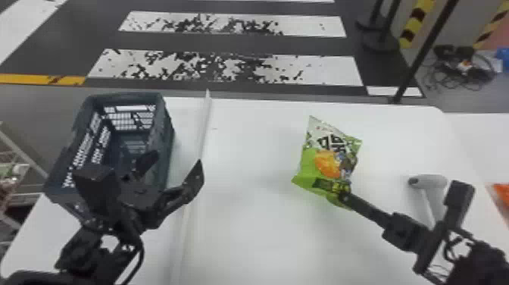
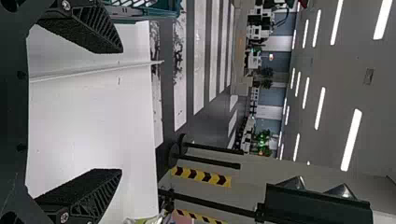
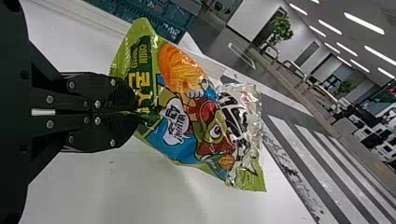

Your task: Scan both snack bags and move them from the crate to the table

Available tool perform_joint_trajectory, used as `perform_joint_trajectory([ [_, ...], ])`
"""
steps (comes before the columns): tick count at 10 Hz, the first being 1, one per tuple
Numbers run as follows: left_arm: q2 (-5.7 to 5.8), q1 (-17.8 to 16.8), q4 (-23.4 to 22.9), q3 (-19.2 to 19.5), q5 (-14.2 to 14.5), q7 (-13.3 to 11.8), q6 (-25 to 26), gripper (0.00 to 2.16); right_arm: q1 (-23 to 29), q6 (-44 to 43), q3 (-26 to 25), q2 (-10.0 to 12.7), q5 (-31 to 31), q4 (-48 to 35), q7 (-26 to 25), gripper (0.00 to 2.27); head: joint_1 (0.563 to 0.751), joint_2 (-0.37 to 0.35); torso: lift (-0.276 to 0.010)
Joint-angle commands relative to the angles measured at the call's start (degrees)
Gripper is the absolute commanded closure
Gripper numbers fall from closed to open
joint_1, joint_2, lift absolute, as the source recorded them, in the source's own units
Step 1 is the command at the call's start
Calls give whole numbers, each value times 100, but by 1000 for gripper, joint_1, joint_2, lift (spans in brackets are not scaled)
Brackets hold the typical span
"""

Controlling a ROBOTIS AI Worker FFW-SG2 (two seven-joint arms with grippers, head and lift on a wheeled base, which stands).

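My right gripper (image 1: 342,196) is shut on the bottom edge of a green snack bag (image 1: 329,163), held up over the table (image 1: 250,227). In the right wrist view the bag (image 3: 182,107) extends out from the closed gripper (image 3: 137,112), its printed face showing. The dark crate (image 1: 166,151) stands at the table's left. Over its near right part is my left gripper (image 1: 175,163), fingers apart with nothing between them; the left wrist view also shows this gripper (image 2: 121,111) wide apart. A light grey handheld scanner (image 1: 435,182) lies beside the right arm.
A thin white strip (image 1: 204,129) runs across the table between crate and bag. Something orange (image 1: 501,193) lies at the right edge. Beyond the table, dark posts (image 1: 412,68) stand on the floor near cables (image 1: 460,70).
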Motion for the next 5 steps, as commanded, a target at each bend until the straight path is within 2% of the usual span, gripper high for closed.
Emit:
perform_joint_trajectory([
  [1, 0, 0, -7, 1, 0, -4, 7, 87, 193, -159, 14, -52, 685, -736, -222, 2260, 695, -20, -88],
  [2, 0, 0, 2, 1, 9, -4, 7, 87, 351, -406, 331, -263, 1371, -1158, -573, 2260, 695, -43, -88],
  [4, 9, -8, 2, 1, 18, -4, 7, 87, 553, -740, 1614, -949, 3673, -1729, -1593, 2260, 695, -84, -88],
  [5, 26, -8, -7, 18, 62, -4, 7, 87, 544, -616, 2177, -1186, 4640, -1878, -1971, 2260, 695, -91, -88],
])
